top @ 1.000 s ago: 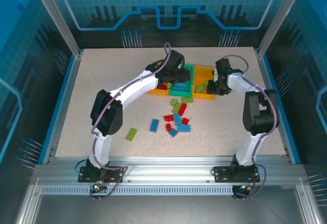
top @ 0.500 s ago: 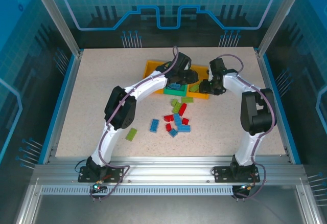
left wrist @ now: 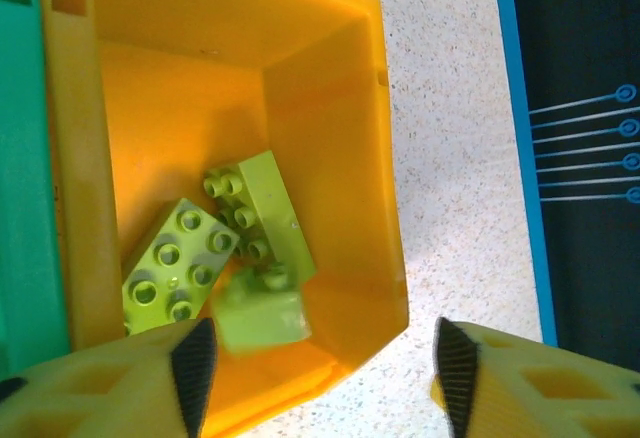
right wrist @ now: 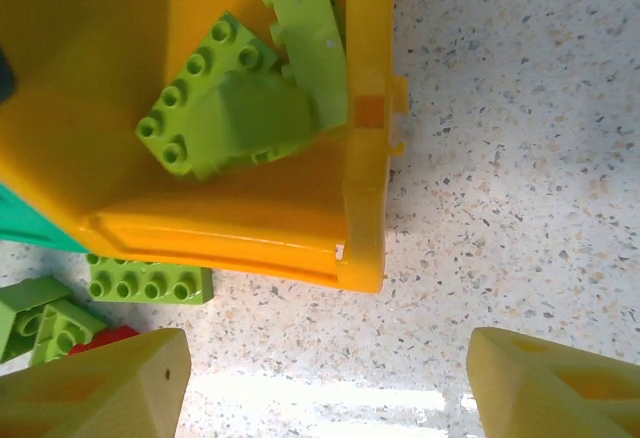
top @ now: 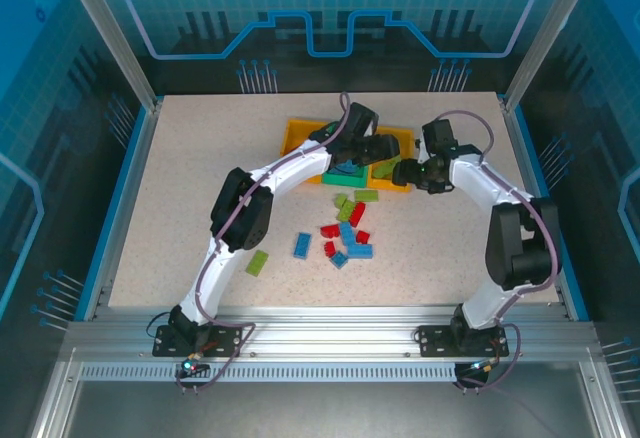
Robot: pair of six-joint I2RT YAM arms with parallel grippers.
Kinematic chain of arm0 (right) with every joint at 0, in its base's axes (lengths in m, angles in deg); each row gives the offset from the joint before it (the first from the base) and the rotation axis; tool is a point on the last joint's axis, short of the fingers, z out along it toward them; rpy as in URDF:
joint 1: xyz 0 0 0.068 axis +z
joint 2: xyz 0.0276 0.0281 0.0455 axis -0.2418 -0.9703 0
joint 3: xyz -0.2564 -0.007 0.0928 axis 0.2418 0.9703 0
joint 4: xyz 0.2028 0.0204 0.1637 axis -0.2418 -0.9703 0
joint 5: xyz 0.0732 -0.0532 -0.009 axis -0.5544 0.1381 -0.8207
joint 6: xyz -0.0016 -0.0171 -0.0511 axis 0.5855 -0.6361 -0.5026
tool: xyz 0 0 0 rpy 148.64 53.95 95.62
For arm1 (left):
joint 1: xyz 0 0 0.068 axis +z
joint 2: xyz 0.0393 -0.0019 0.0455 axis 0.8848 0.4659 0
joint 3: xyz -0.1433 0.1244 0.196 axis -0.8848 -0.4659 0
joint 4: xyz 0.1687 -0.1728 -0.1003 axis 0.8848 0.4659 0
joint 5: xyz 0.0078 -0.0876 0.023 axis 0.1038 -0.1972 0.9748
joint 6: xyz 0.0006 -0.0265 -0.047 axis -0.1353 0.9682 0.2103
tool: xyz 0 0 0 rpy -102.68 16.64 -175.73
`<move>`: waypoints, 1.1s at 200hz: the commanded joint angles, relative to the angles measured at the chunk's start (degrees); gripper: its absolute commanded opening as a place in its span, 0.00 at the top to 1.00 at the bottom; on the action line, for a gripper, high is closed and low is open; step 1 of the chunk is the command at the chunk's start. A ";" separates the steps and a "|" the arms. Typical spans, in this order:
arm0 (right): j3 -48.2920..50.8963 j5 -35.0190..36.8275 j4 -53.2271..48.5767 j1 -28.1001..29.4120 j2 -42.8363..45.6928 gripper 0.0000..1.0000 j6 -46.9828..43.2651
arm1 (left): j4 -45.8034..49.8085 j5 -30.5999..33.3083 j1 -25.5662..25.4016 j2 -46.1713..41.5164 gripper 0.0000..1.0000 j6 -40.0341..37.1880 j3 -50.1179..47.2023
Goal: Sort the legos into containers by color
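Three lime legos (left wrist: 258,210) inside one orange-yellow container (left wrist: 330,138)

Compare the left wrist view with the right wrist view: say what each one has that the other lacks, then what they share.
Left wrist: the blue table edge beyond the yellow bin. Right wrist: a loose lime brick and a red brick on the table outside the bin. Both: the bin holding three lime bricks.

The orange-yellow bin (left wrist: 330,148) is moulded in smooth, glossy plastic — the lime bricks (left wrist: 178,270) likewise, slightly duller. The worktop (left wrist: 450,158) is finished speckled, matt and stone-like; brushed metal rails (top: 320,330) are set along its near edge.
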 commanded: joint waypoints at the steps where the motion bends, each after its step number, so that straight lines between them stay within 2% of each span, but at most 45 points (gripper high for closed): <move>1: 2.02 0.37 -1.16 -0.16 3.61 0.25 0.60 | -2.14 -0.47 -0.47 -1.90 0.25 0.81 -1.62; 20: 3.89 0.56 -1.19 0.99 5.91 0.25 1.08 | -2.88 0.10 -0.46 -3.71 0.04 0.99 -2.69; 25: 4.43 0.65 -1.19 1.43 6.50 0.25 1.25 | -3.01 0.18 -0.44 -4.20 0.01 1.11 -2.97; 67: 9.78 0.97 0.81 6.93 10.71 0.24 8.22 | -3.66 1.93 -0.37 -9.62 0.01 -0.19 -6.95; 96: 10.37 1.39 2.73 10.57 10.24 0.20 11.79 | -2.12 3.98 0.51 -15.66 0.01 -2.33 -14.48; 153: 4.88 2.08 -0.42 18.29 2.68 0.21 15.74 | -6.22 7.23 4.96 -31.04 0.01 -0.99 -39.06; 220: -3.19 2.68 -5.20 22.37 -8.37 0.27 18.03 | -2.83 11.89 10.56 -45.92 0.01 -3.18 -55.07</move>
